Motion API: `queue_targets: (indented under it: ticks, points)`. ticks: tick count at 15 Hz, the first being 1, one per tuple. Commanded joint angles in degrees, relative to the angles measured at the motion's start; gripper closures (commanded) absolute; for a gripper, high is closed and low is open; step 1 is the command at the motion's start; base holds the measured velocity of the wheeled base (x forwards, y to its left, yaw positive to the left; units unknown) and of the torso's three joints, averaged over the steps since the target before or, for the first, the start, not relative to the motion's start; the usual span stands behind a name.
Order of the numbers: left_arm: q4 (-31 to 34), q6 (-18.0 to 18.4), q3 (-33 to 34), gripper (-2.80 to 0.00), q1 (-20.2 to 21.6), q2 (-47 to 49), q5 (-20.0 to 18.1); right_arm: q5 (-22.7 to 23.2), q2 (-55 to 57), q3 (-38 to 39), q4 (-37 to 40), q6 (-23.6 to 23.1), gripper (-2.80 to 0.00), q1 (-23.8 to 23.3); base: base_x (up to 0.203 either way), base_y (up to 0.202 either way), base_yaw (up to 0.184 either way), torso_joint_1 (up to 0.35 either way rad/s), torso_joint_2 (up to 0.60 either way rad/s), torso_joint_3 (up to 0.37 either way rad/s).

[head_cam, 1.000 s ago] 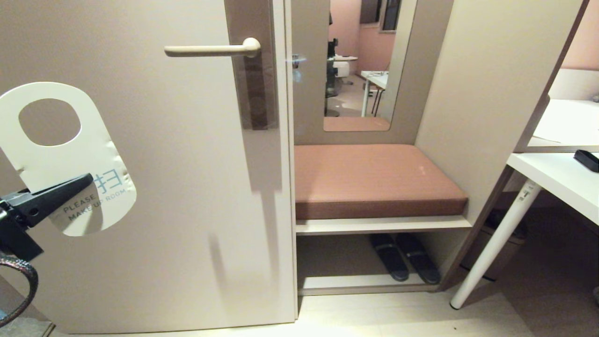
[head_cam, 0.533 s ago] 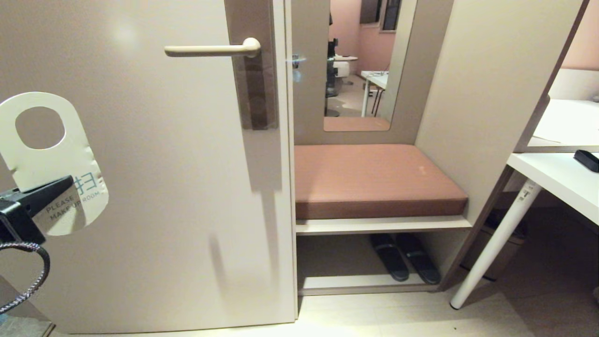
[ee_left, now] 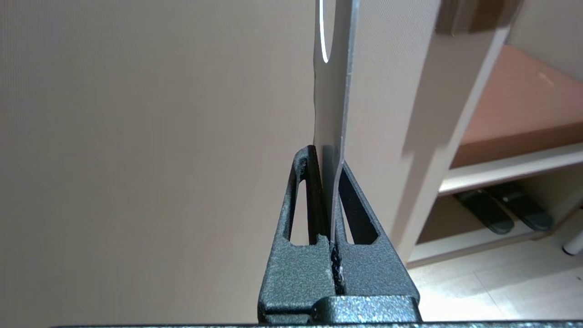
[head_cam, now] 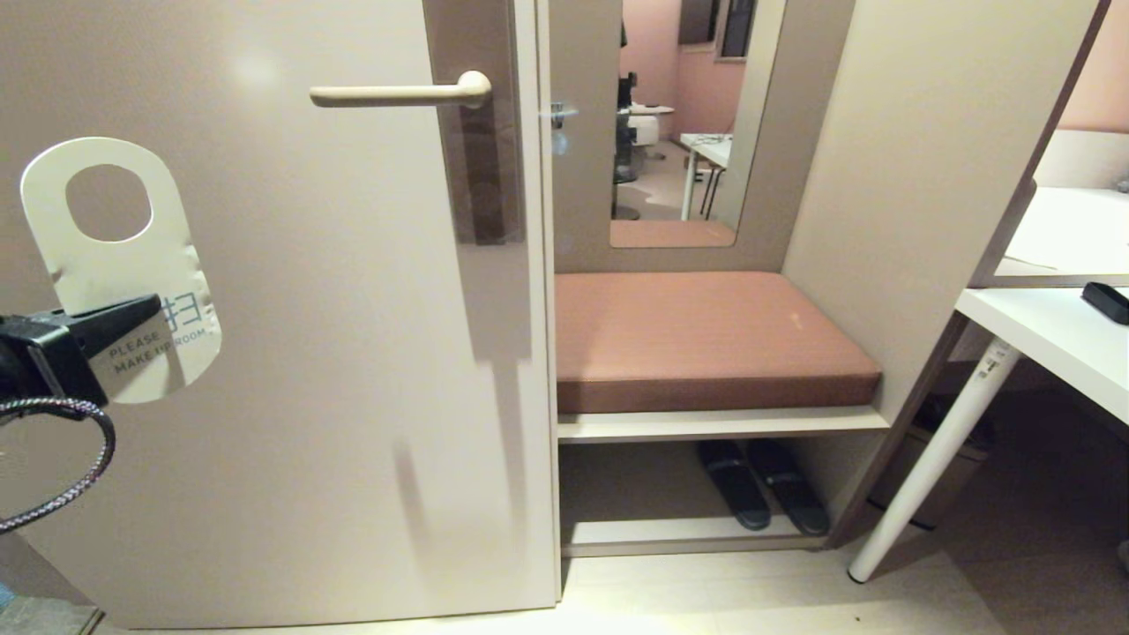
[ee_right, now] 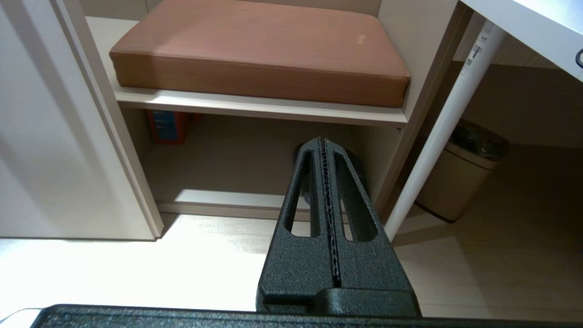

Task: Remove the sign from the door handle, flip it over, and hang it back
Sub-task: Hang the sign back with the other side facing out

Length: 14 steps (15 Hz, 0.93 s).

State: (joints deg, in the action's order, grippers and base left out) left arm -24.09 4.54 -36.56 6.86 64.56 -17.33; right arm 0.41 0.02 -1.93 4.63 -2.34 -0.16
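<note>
The sign (head_cam: 123, 265) is off the handle, held upright at the far left in front of the door, white face with blue text toward the head camera, oval hole at the top. My left gripper (head_cam: 132, 322) is shut on its lower part; in the left wrist view the sign (ee_left: 331, 100) shows edge-on, rising out of the left gripper (ee_left: 327, 157). The door handle (head_cam: 397, 93) is a bare beige lever up and to the right of the sign, on a brown-grey plate (head_cam: 476, 123). My right gripper (ee_right: 322, 141) is shut and empty, parked low facing the shelf.
The beige door (head_cam: 335, 353) fills the left half. To its right are a mirror (head_cam: 688, 115), a bench with a brown cushion (head_cam: 706, 339) and dark slippers (head_cam: 763, 485) beneath. A white desk (head_cam: 1041, 335) with a slanted leg stands at the right, a bin (ee_right: 460, 173) under it.
The left gripper has carried the sign first down and left, then up and slightly right. The card now stands more upright. The right arm has not moved.
</note>
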Motion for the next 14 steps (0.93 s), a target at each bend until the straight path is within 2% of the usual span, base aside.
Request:
queue_targets:
  ticks: [1,8,14]
  points:
    - [-0.17,0.03,-1.81,0.00,-1.30,2.86,0.81,0.02,-0.02,-0.01,0.03,-0.03,0.00,-0.02,0.000,0.000,0.000,0.000,0.00,0.000]
    - [-0.33,0.66,-7.58,0.00,-7.50,9.97,8.55,0.02,-0.02,-0.01,0.03,-0.03,0.00,-0.02,0.000,0.000,0.000,0.000,0.00,0.000]
    - [-0.24,1.14,-13.34,0.00,-10.07,14.05,9.53,0.02,-0.02,-0.01,0.03,-0.03,0.00,-0.02,0.000,0.000,0.000,0.000,0.00,0.000]
